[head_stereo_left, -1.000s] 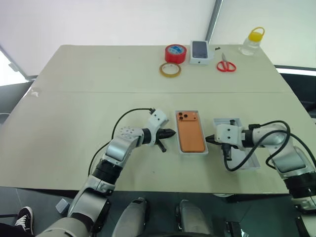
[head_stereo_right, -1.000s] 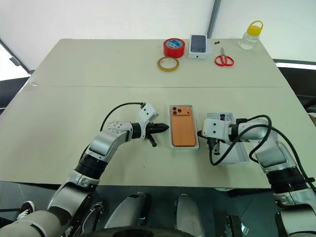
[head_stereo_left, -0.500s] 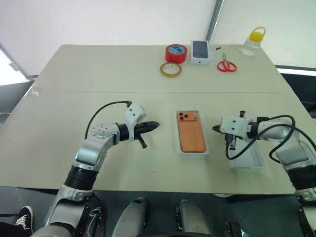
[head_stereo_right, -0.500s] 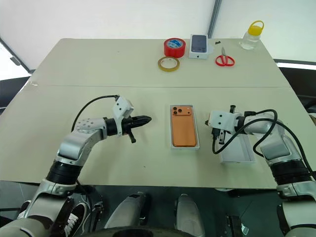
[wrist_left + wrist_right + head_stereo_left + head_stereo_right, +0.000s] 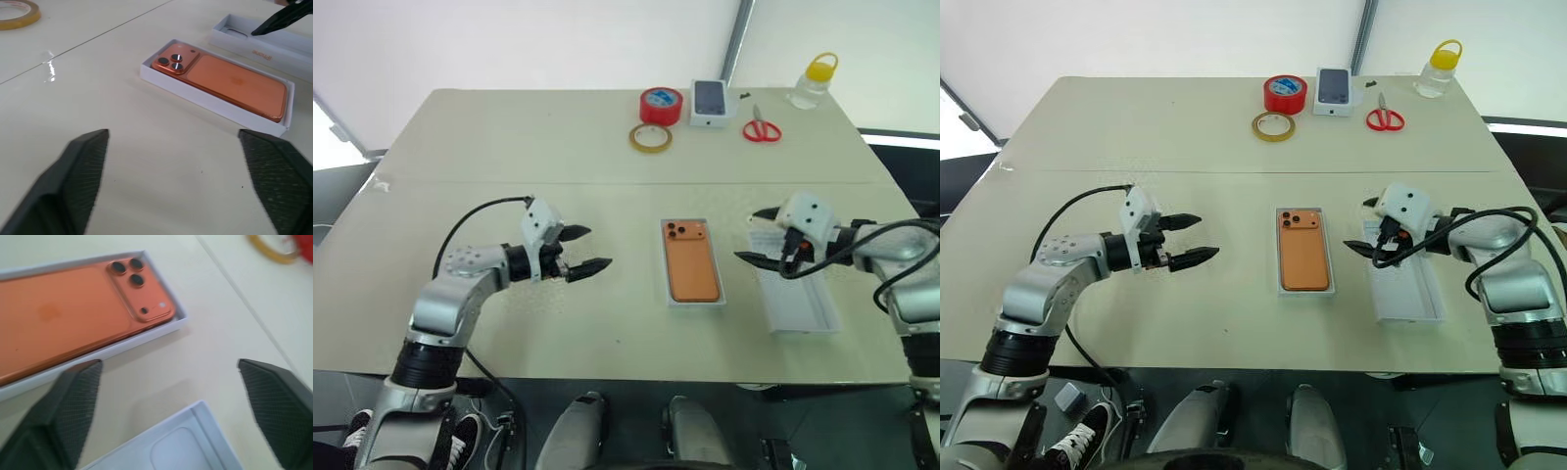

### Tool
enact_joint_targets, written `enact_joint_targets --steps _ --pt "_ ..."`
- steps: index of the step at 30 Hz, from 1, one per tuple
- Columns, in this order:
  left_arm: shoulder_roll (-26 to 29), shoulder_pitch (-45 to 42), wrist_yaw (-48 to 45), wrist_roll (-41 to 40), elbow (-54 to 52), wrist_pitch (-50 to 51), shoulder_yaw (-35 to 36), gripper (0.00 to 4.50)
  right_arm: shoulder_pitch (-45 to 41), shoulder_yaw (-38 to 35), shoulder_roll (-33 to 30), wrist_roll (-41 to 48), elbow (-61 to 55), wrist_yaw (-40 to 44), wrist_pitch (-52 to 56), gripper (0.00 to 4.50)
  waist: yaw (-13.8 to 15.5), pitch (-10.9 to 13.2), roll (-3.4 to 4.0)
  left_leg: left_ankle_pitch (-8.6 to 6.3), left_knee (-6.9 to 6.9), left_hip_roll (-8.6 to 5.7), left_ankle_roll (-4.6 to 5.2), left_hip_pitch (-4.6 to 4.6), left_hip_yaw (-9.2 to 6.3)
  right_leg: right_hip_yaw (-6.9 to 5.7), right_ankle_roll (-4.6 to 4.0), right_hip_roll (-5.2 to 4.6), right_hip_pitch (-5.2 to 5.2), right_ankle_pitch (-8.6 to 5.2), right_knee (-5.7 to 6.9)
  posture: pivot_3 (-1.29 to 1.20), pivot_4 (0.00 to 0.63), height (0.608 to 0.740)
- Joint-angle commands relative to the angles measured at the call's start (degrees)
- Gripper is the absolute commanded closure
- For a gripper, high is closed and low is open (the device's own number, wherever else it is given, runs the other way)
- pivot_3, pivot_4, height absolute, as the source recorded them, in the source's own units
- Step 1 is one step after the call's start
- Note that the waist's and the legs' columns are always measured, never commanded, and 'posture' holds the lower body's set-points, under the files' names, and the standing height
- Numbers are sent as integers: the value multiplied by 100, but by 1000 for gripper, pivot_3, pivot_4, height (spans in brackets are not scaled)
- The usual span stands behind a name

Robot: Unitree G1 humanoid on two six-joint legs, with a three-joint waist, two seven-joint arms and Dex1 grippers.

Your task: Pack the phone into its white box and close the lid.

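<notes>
a pale beige counter point(image 5: 509, 157) runs under a white wall. the phone point(image 5: 691, 259) lies camera side up inside the white box point(image 5: 668, 296) near the counter's middle. at three o'clock from it, just beside and apart, the lid point(image 5: 803, 313) lies open side up. the left tool point(image 5: 576, 251) hovers at nine o'clock of the box, well apart from it, its fingers spread wide and empty. the right tool point(image 5: 759, 236) hangs above the lid's far end, released, holding nothing. at twelve o'clock, along the far edge, sit a red tape roll point(image 5: 661, 105), a yellowish tape ring point(image 5: 650, 138), a small white box with a phone picture point(image 5: 710, 102), red scissors point(image 5: 762, 129) and a yellow-capped bottle point(image 5: 814, 81).
</notes>
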Motion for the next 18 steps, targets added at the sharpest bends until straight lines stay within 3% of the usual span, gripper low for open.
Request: enact_joint_targets --steps 1,6,12,18 --pt "106 198 -58 -60 -293 -331 178 31 393 -381 28 172 -621 -329 209 16 3 0 0 0 0 0 0 0 0 0 0 0 0 0 -1 0 150 740" --pt "118 301 -166 -160 -463 -882 310 31 487 -417 48 -98 -958 -1155 1045 16 -10 1 3 -3 4 -1 4 -1 1 1 -5 -2 -1 3 3 0 150 740" --pt "145 161 -299 57 -107 -1856 350 31 551 -602 435 -58 -1986 -2267 3181 16 8 1 4 -2 -4 1 4 -3 1 2 -6 -1 -8 3 2 0 150 740" --pt "175 193 -425 53 4 -2167 280 31 744 -704 868 513 -3702 -2633 5382 16 -1 3 8 -4 -3 1 7 -6 0 3 -5 -1 -10 3 2 0 150 740"
